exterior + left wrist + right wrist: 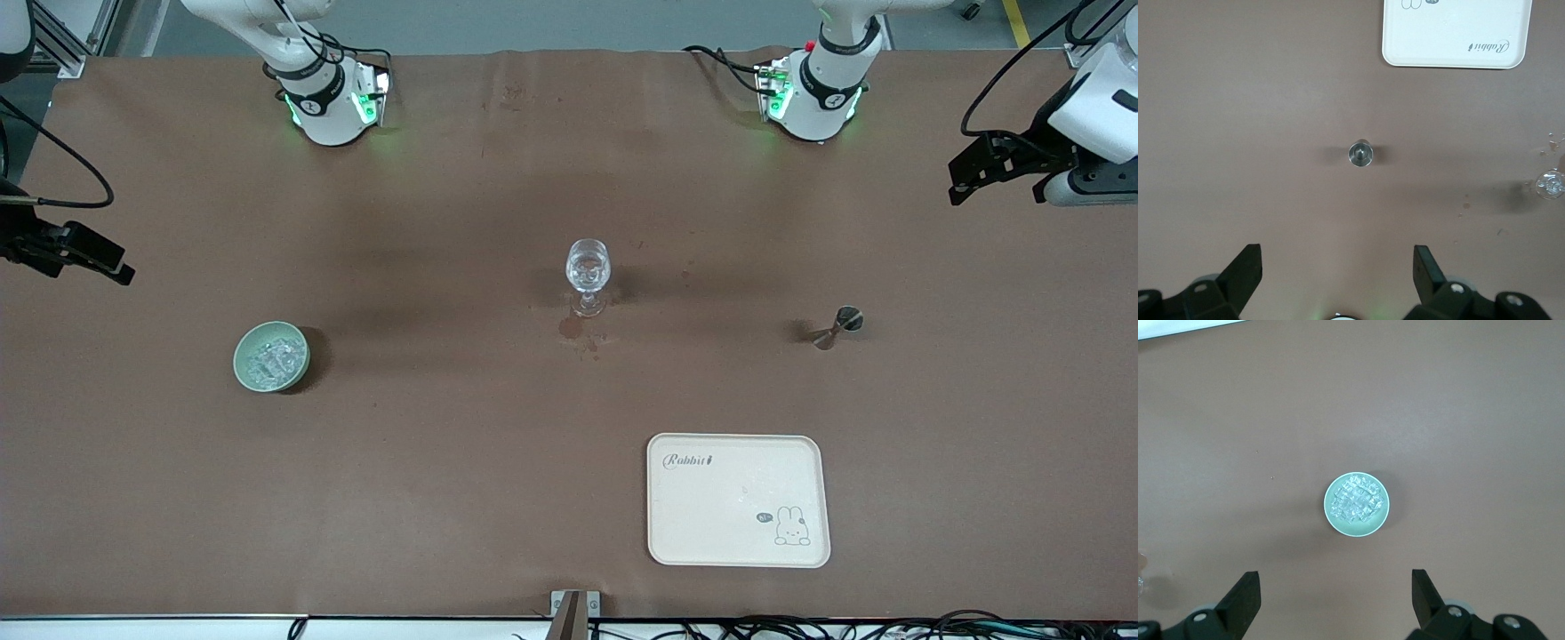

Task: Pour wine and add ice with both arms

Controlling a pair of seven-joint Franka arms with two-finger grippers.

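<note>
The wine glass (589,276) stands upright at the middle of the brown worktop (444,462) and serves as the reference point. Small dark stains mark the worktop just beside its foot, on the side nearer the front camera.

The ice (271,358) lies heaped in a pale green bowl (244,366), which sits toward the right arm's end of the worktop, well apart from the wine glass and slightly nearer the front camera. In the right wrist view the cubes (1356,500) fill most of the bowl (1335,521).

A small metal measuring cup (837,327) stands toward the left arm's end, well apart from the wine glass. A cream tray (738,547) with a rabbit print lies flat, nearer the front camera than the wine glass and toward the left arm's end.

The right gripper (111,265) hangs in the air at the right arm's edge of the worktop, its fingers spread wide with nothing between them; its camera looks down on the bowl. The left gripper (965,182) hangs at the left arm's edge, fingers likewise spread wide and holding nothing, with the measuring cup (1360,154) below its camera
</note>
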